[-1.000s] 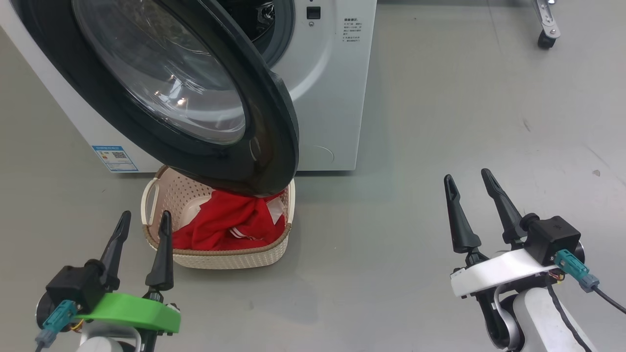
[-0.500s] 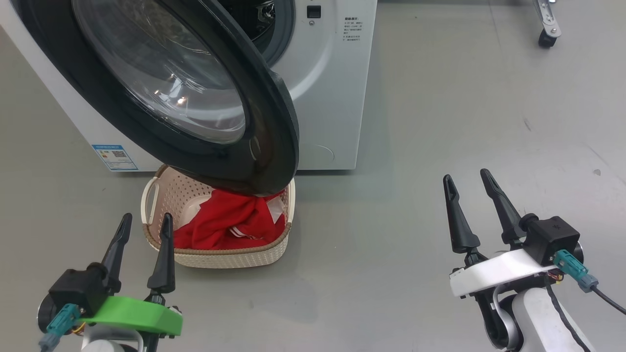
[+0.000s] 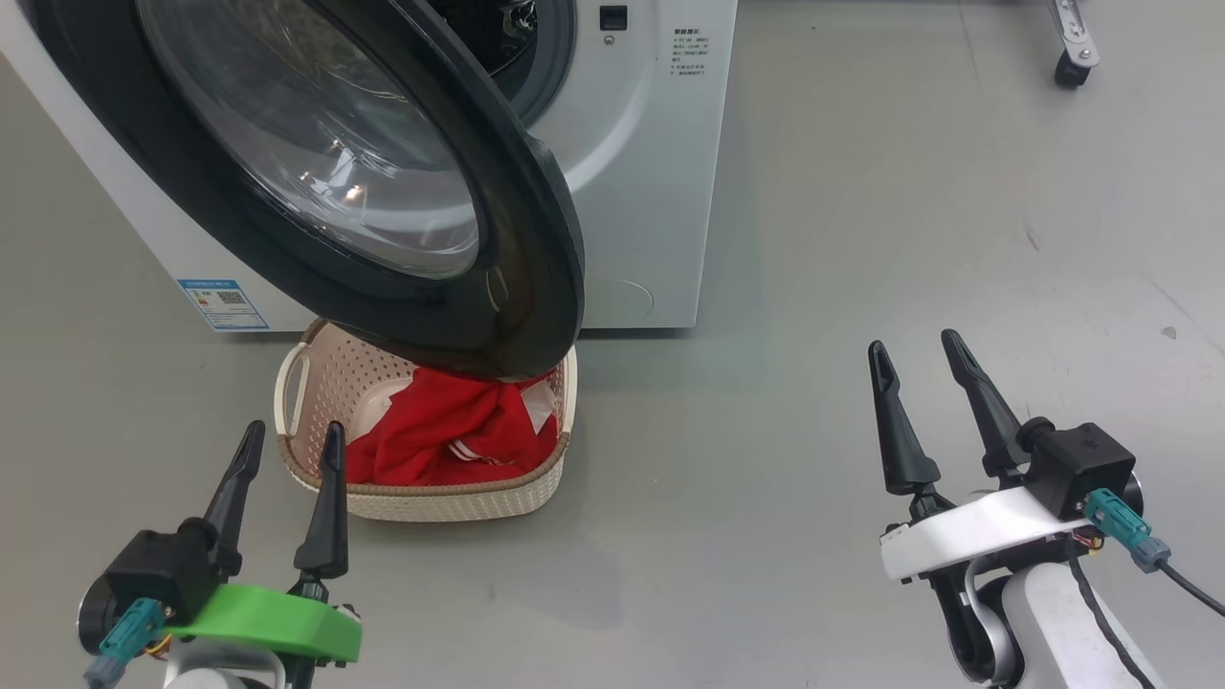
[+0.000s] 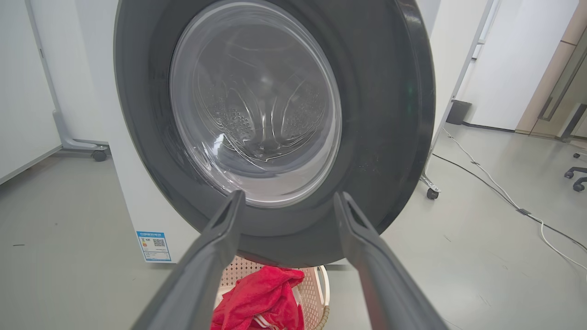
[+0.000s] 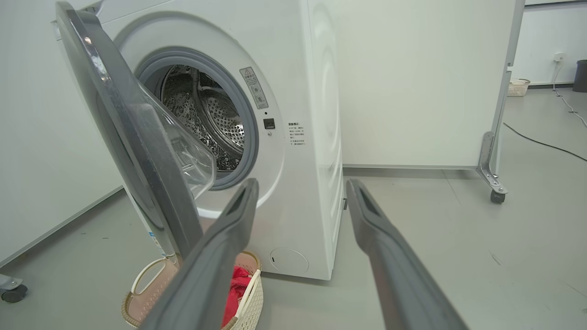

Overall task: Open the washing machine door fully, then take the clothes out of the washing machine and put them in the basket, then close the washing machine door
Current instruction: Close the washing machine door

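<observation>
With the clothes [image 3: 450, 431] lying in the basket [image 3: 450, 502] under the swung-out washing machine door [image 3: 536, 239], only closing remains. The left pincer [image 3: 295, 428] and right pincer [image 3: 912, 341] both gape empty. Next, probably push the door's rim shut.

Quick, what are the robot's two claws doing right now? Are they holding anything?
The left gripper is open, holding nothing.
The right gripper is open, holding nothing.
</observation>
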`<state>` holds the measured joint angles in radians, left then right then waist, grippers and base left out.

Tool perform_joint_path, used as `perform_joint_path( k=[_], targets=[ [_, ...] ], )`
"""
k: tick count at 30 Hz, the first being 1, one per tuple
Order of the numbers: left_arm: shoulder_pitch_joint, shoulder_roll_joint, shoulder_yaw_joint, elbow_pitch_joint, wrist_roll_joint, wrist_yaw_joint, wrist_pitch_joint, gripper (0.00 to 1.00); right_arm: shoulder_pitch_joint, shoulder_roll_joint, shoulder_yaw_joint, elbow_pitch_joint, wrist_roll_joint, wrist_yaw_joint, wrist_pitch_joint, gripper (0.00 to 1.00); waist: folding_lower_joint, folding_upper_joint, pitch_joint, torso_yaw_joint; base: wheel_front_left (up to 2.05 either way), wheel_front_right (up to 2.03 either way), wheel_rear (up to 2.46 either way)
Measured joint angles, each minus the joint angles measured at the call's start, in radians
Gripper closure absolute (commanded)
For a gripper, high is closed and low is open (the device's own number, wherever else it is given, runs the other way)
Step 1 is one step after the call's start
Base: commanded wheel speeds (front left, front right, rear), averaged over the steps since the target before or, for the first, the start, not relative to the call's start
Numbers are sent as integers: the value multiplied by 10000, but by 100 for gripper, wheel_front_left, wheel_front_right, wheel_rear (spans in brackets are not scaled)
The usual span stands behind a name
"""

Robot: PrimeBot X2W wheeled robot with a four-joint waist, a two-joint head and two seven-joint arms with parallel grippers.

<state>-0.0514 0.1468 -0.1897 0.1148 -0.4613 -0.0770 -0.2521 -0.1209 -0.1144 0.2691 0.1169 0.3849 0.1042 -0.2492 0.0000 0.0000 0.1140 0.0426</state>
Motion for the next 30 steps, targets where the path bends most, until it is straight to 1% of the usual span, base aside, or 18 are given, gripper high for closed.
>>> perform_joint_path(
  k=[1, 2, 3, 4, 10, 12, 19, 23, 30],
  targets=[
    [2, -12, 10, -2, 0, -2, 0, 0, 1, -2, 0, 0, -4, 0, 0, 0, 0, 0, 8, 2, 0, 0, 0],
    [2, -23, 13, -8, 15, -4, 0, 0, 2, -2, 0, -4, -6, 0, 0, 19, 0, 0, 19, 5, 0, 0, 0],
    [2, -35, 8, -25, 52, -46, 0, 0, 10, -6, -4, -33, -6, 2, 0, 58, 0, 0, 40, 12, 0, 0, 0],
    [2, -46, -8, -54, 65, -77, 0, 0, 15, -13, -12, -98, -19, 2, 0, 100, 0, 0, 68, 22, 0, 0, 0],
    [-9, -136, -140, -221, 146, -90, 0, 0, 7, -144, 17, -543, -113, 6, -13, 100, 0, 0, 304, 135, 0, 0, 0],
    [-22, -182, -188, -259, 146, -157, 0, 0, -30, -249, 171, -642, -215, 61, -31, 100, 0, 0, 433, 210, 0, 0, 0],
    [-139, -366, -380, -359, 217, -176, 0, 0, -704, -535, 1047, -1066, -401, 176, -25, 100, 0, 0, 1023, 592, 0, 0, 0],
    [-409, -512, -508, -389, 219, -207, 0, 0, -1243, -991, 1643, -1085, -673, 178, 167, 100, 0, 0, 1399, 932, 0, 0, 0],
    [-872, -782, -769, -399, 219, -282, 0, 0, -2396, -1521, 2734, -1256, -792, 178, 470, 100, 0, 0, 2034, 1678, 0, 0, 0]
  ],
)
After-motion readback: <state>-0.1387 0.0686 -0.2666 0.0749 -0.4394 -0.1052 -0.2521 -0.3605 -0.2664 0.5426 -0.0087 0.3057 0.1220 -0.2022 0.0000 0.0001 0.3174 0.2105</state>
